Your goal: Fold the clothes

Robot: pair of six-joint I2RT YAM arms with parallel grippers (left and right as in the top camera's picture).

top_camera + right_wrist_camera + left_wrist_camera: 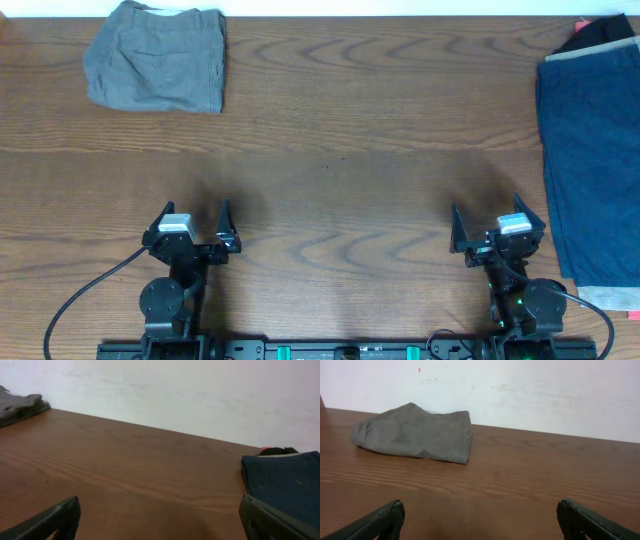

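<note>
The clothes (157, 55), light grey shorts, lie bunched in a compact heap at the table's far left corner; the left wrist view shows the clothes (415, 432) ahead and to the left, and the right wrist view catches an edge of the clothes (17, 406) at far left. My left gripper (193, 222) rests open near the front edge, far from the shorts, nothing between its fingers. My right gripper (497, 222) is also open and empty at the front right. Both jaws stand wide over bare wood.
A large dark blue garment (592, 160) lies along the right edge of the wooden table (340, 150), close beside my right gripper, also seen as dark blue garment (285, 482). A white wall backs the table. Black cables trail from both grippers.
</note>
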